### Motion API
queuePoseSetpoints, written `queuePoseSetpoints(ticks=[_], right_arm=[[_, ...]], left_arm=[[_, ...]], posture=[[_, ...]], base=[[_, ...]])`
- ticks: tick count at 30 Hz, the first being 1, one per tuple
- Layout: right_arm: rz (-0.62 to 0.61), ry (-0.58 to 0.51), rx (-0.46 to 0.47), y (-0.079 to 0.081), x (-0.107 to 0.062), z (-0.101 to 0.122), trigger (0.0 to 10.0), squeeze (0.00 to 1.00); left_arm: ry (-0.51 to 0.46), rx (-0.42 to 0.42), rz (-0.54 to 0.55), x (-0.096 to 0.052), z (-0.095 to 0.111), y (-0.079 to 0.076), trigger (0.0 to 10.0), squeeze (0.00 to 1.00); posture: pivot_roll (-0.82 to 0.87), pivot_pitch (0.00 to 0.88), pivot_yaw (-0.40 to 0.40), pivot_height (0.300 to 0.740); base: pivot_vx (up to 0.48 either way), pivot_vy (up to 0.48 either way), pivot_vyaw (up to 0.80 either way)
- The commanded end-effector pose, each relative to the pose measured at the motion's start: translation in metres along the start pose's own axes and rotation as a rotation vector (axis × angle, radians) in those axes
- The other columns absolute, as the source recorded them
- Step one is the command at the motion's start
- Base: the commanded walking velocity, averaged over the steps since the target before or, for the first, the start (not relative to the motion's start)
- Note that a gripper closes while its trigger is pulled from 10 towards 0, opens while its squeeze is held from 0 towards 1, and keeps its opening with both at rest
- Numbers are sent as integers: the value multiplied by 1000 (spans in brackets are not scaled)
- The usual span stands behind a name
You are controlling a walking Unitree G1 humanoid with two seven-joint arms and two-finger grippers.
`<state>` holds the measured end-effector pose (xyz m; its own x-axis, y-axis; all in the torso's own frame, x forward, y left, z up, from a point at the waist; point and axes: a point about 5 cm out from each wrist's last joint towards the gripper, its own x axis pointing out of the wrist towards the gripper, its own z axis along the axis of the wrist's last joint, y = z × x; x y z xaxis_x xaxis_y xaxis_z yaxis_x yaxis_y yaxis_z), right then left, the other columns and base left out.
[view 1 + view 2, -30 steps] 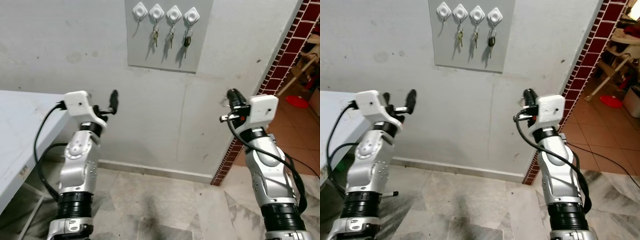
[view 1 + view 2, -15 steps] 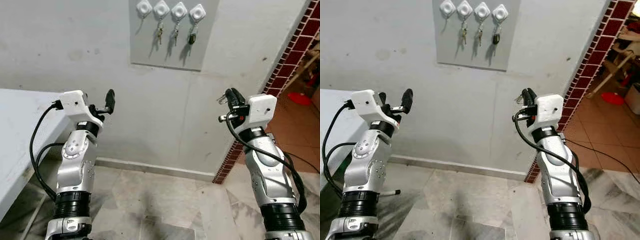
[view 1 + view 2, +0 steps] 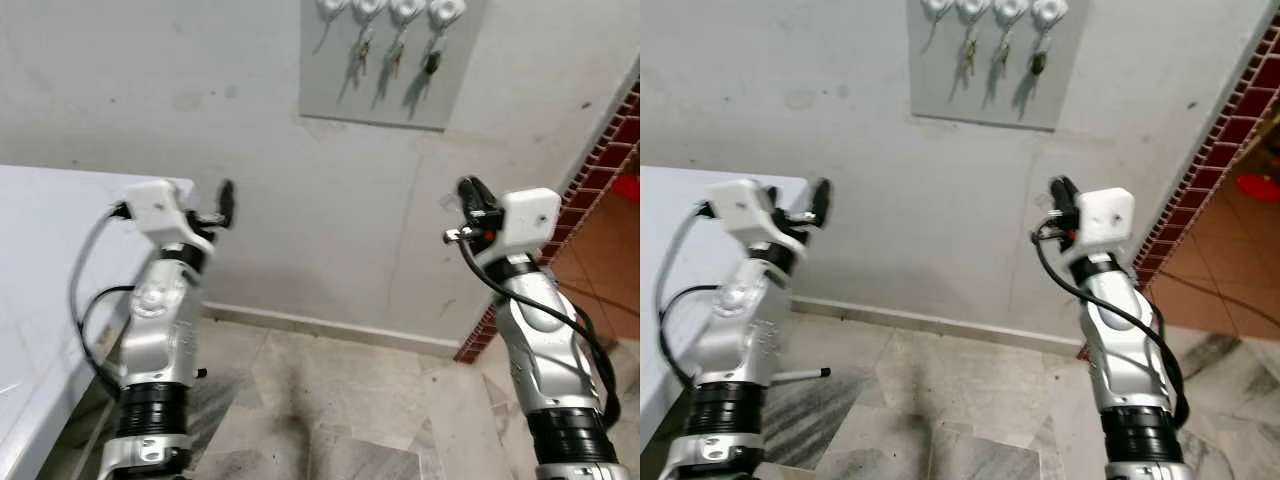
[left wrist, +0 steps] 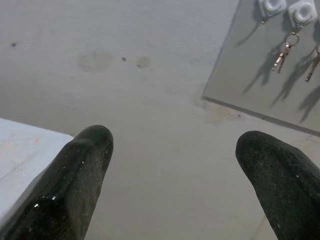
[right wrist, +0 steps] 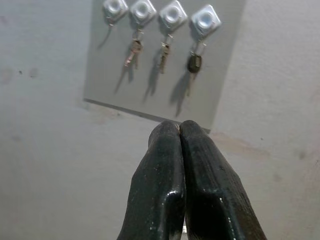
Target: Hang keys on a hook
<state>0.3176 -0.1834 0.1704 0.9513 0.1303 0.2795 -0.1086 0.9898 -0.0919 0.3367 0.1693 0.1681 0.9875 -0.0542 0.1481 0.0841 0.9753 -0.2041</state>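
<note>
Since the earlier frames the camera has swung, sliding the grey hook board (image 3: 392, 62) up and rightward. On it 4 white hooks sit in a row; the leftmost hook (image 5: 114, 7) is bare, and 3 hanging keys (image 5: 163, 55) fill the rest. Below the board, the right gripper (image 5: 179, 131) is pressed together, nearer; a key blurred at its fingertips. Left gripper (image 4: 172, 150) stands apart.

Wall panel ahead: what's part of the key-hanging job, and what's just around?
Job:
hook panel
free leftmost hook
three hung keys
right gripper, jaws shut on a key
left gripper, jaws open

Around:
white table
brick pillar
</note>
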Motion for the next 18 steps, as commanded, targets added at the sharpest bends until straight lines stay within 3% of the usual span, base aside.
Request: queuePoseSetpoints(ticks=[1,9,18], right_arm=[[18,-29,5,4,4,8,10000,0],[20,-27,7,4,3,8,10000,0],[22,-24,9,5,3,7,10000,0]], left_arm=[[-5,12,21,0,4,8,10000,0],[-2,6,24,0,4,8,10000,0],[28,23,19,0,2,2,10000,0]], posture=[[-38,0,-41,740],[-36,0,-41,740],[-35,0,-43,740]], base=[[0,375,0],[0,366,0],[0,0,0]])
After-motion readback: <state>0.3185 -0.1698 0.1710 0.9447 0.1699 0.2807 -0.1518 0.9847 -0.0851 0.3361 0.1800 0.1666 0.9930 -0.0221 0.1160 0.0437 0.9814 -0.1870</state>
